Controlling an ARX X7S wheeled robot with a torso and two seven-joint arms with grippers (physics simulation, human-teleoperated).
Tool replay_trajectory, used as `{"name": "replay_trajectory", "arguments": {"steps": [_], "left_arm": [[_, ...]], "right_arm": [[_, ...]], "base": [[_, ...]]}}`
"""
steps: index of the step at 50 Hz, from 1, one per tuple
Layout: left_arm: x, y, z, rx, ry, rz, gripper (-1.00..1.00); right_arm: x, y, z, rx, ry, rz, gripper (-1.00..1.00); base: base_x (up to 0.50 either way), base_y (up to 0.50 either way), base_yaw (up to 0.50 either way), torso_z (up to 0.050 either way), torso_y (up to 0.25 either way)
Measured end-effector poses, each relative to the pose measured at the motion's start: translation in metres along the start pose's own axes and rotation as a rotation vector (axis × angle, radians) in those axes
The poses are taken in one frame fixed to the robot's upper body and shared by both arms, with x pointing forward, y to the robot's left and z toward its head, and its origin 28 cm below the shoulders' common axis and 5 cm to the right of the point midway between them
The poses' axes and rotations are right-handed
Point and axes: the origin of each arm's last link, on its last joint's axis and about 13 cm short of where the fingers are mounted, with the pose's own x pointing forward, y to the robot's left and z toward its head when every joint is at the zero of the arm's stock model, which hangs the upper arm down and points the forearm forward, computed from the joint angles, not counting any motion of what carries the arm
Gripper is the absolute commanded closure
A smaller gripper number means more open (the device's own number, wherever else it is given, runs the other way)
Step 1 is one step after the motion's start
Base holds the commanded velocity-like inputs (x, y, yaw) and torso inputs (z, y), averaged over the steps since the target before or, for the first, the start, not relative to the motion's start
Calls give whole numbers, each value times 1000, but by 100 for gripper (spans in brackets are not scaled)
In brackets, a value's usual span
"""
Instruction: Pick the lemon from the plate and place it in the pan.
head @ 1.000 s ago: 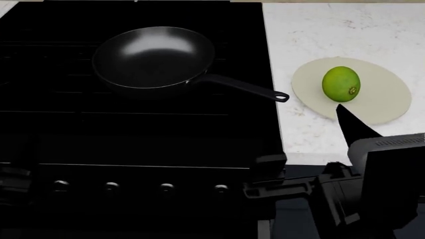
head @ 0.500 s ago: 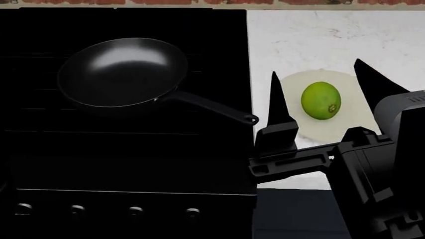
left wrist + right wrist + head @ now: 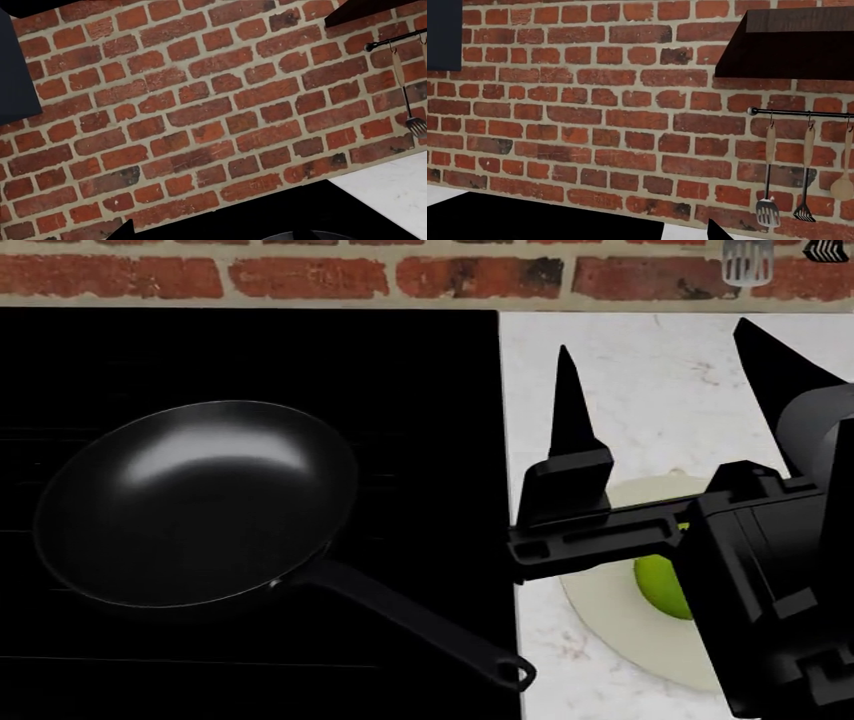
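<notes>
Green lemon (image 3: pixel 661 587) behind right gripper (image 3: pixel 667 390)

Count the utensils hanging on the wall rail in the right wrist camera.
3: a slotted spatula, a darker slotted turner beside it, and a wooden spoon cut by the picture's edge. More may hang beyond the frame.

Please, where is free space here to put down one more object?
Bare white counter lies between the brick wall and the plate, behind the open right gripper. The pan interior is bare. Around the lemon it is crowded.
</notes>
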Motion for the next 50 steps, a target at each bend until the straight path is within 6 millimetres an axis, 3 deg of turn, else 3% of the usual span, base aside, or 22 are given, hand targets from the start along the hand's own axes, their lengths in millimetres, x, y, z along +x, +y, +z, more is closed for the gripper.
{"name": "replay_trajectory", "arguments": {"steps": [11, 25, 50], "left_arm": [[0, -1, 1, 0, -1, -3, -100], [1, -2, -1, -9, -1, -10, -100], [-5, 0, 0, -29, 15, -22, -100]], "right_arm": [[3, -4, 2, -13, 21, -20, -100], [22, -21, 15, 13, 210, -29, -100], [23, -30, -16, 79, 493, -33, -100]], "base": [[157, 0, 0, 0, 0], [0, 0, 0, 0, 0], [0, 0, 0, 0, 0]]}}
